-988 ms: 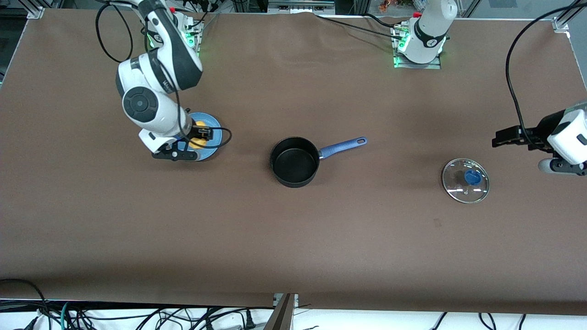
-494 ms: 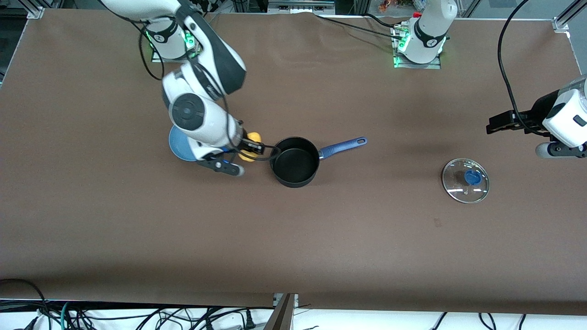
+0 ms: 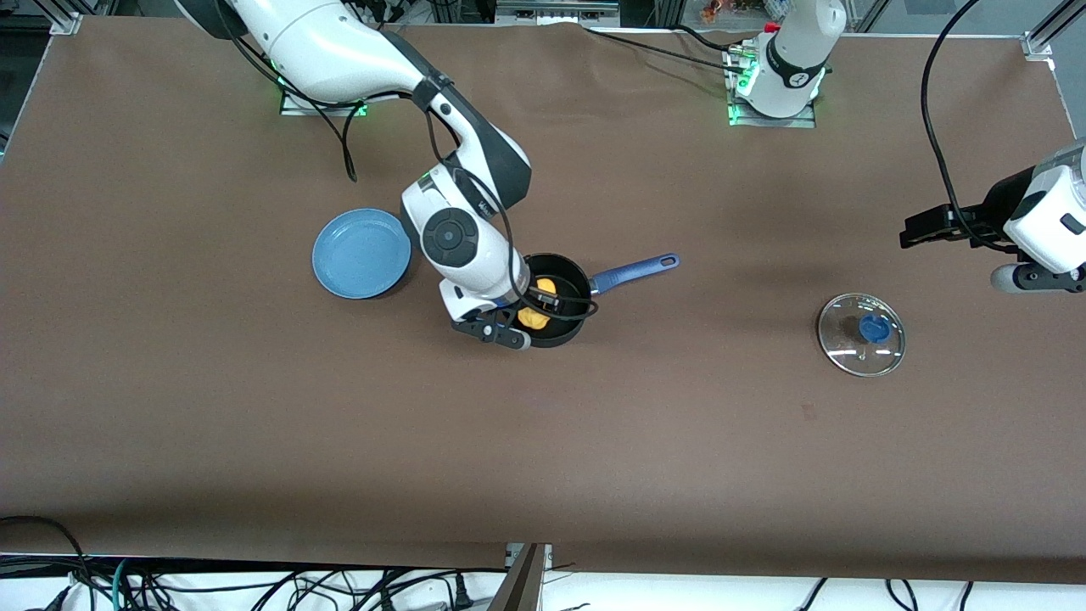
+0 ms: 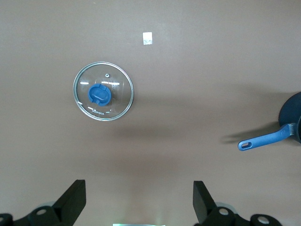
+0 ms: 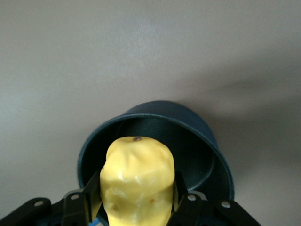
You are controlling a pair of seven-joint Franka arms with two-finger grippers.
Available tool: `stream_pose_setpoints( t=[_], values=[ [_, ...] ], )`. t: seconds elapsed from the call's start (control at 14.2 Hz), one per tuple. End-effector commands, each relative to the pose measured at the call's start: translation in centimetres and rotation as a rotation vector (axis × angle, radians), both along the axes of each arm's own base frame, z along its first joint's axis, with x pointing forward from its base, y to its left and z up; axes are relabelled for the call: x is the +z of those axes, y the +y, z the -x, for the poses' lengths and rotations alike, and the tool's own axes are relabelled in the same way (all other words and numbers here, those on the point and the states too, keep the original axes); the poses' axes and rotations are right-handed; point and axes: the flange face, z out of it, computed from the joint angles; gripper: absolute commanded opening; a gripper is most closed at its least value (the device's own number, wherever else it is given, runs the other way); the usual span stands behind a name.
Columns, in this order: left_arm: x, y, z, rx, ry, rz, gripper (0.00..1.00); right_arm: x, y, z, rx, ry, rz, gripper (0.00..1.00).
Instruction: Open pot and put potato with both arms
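right gripper (image 3: 536,307): fingers clamped on the potato (image 5: 138,181), over the open saucepan (image 3: 570,329) | left gripper (image 4: 138,205): fingers spread wide, holding nothing, above the table near the glass lid (image 3: 861,333) | lid: well apart from saucepan, toward left arm's end

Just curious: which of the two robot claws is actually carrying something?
The right gripper, over the black saucepan, grips the yellow potato. The left gripper is open and empty.
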Motion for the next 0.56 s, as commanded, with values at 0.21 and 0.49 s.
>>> stream_pose_setpoints(
  t=[0.21,0.49],
  values=[
    [0.5,-0.3,0.3,-0.005,-0.001,-0.021,1.0,-3.8,3.1,2.1,0.023,-0.04,0.085,0.37],
    [0.5,-0.5,0.3,-0.024,-0.003,-0.064,1.0,-4.8,3.1,2.3,0.039,-0.043,0.106,0.76]
  ],
)
